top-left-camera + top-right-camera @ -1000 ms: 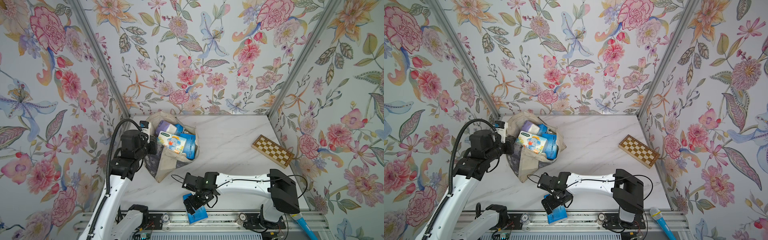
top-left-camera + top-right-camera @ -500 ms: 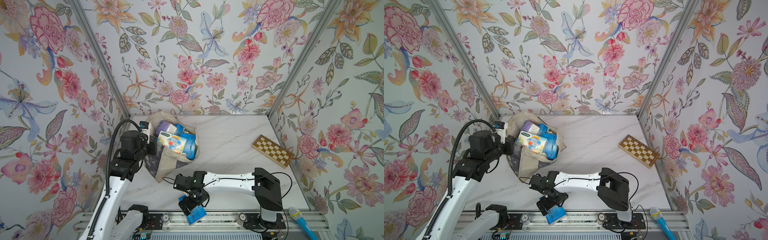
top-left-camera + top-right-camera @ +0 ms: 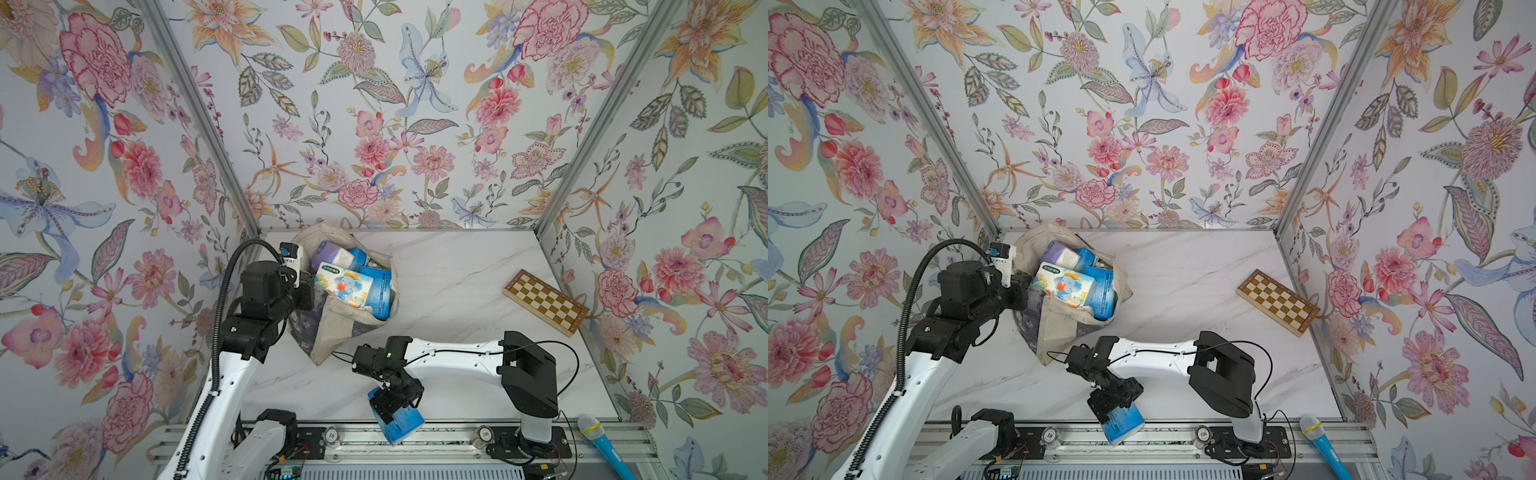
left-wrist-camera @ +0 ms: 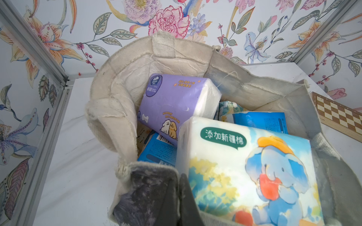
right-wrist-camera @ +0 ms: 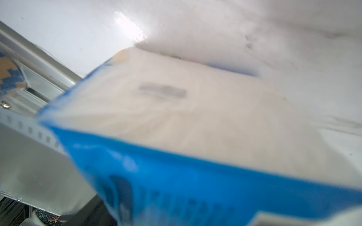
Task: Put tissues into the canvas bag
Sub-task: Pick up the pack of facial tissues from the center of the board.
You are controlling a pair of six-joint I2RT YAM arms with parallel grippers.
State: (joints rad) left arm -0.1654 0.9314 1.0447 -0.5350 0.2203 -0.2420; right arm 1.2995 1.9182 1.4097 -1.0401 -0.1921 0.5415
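A cream canvas bag [image 3: 332, 336] slumps open on the marble table [image 3: 457, 270], stuffed with tissue packs: a lavender pack [image 3: 328, 254], an elephant-print pack [image 3: 343, 286] and a blue pack [image 3: 380, 293]. The left gripper [image 3: 309, 291] sits against the bag's rim, fingertips closed. The right gripper [image 3: 395, 409] presses down over a blue-and-white pack [image 3: 405, 428] overhanging the table's front edge; its jaws seem to straddle the pack. A wooden chessboard [image 3: 545, 302] lies by the right wall.

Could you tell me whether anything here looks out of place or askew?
Yes: one blue tissue pack lies askew, overhanging the table at its front edge onto the metal rail, beneath the right gripper. A blue microphone also lies on that rail.
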